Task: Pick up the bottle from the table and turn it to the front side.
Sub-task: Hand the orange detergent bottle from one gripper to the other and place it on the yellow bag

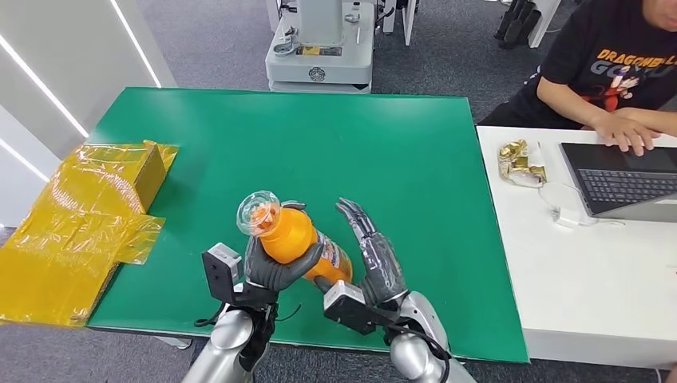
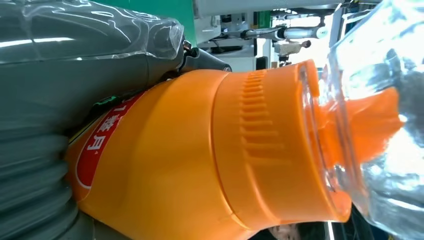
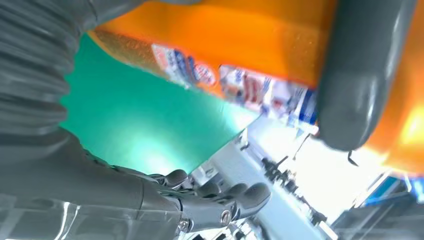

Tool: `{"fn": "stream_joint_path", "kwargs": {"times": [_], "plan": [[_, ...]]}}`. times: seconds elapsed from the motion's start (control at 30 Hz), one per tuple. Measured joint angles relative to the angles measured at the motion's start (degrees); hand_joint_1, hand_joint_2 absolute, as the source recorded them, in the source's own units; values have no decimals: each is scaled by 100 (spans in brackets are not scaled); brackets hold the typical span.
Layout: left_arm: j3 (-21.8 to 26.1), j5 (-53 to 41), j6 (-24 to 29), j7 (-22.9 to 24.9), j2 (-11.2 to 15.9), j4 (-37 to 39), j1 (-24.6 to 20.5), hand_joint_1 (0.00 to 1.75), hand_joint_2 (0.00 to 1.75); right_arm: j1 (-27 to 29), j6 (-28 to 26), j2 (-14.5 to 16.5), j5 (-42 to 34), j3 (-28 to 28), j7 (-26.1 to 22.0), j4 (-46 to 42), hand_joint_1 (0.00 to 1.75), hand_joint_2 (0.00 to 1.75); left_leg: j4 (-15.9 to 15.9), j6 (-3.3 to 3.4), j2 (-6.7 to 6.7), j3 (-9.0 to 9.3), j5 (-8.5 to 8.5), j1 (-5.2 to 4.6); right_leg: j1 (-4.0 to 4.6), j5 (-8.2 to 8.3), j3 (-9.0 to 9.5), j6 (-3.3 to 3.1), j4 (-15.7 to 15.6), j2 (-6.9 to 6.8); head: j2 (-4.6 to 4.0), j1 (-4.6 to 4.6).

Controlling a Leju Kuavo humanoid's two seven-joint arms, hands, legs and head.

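Note:
An orange bottle (image 1: 294, 236) with a clear cap (image 1: 258, 213) is held tilted above the near part of the green table (image 1: 319, 136), cap pointing far-left. My left hand (image 1: 274, 272) grips its body from below. My right hand (image 1: 378, 261) stands just right of the bottle's lower end with its fingers straight and apart. In the left wrist view the bottle (image 2: 190, 160) shows its ribbed shoulder and a red label, close against my left hand (image 2: 50, 75). In the right wrist view the thumb (image 3: 357, 75) lies across the bottle (image 3: 240, 35), while the fingers (image 3: 220, 200) stretch away over the table.
A yellow film-wrapped box (image 1: 88, 223) lies over the table's left edge. To the right is a white table (image 1: 591, 279) with a laptop (image 1: 623, 179), a gold wrapper (image 1: 519, 163) and a person (image 1: 615, 72) typing. A grey machine base (image 1: 319, 48) stands behind.

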Motion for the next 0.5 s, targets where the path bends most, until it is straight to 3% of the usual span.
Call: {"fn": "stream_joint_path", "kwargs": {"times": [0.3, 0.5], "plan": [[6, 0, 47, 29, 19, -83, 82, 175, 175, 157, -308, -68, 8, -304, 205, -211, 0, 175, 0, 0, 1, 0, 0, -1, 0, 0, 0, 0, -1, 1, 0, -1], [6, -21, 80, 84, 18, -120, 90, 175, 175, 262, -505, -96, -42, -438, 98, -389, 0, 175, 0, 0, 1, 0, 0, 0, 0, 0, -1, 0, -1, 1, 0, -1]]}}
